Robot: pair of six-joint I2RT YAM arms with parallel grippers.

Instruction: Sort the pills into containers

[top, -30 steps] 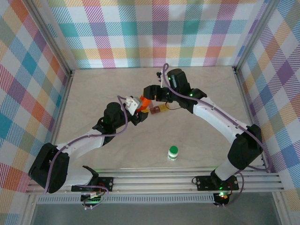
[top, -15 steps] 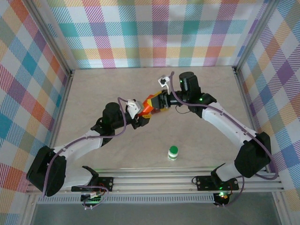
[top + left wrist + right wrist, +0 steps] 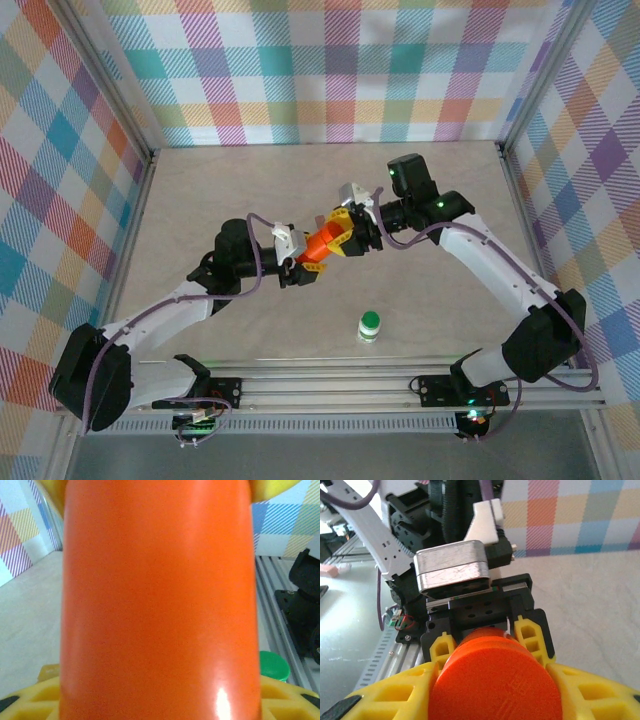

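**Desk:** What surrounds the scene, and does anything stand in the way?

**Photographer:** A beige table (image 3: 250, 190), ringed by checked walls (image 3: 330, 70). A small green-capped bottle (image 3: 369, 325) stands upright near the front rail (image 3: 330, 385), well apart from both grippers. Nothing sits between the two arms except small coloured containers on the table and the orange bottle (image 3: 325, 243). From the left wrist camera, the green cap peeks out just beside its orange body.

**Desk:** And the orange bottle?

**Photographer:** It is held over mid-table, off the surface. In the overhead view its long axis runs from lower left to upper right, and its cap (image 3: 495, 685) faces the right wrist camera end-on. The left gripper (image 3: 312, 252) is clamped on the body. The right gripper (image 3: 346, 236) has its yellow fingers (image 3: 415, 677) close on both sides of the cap. Whether they are pressing on it, I cannot tell.
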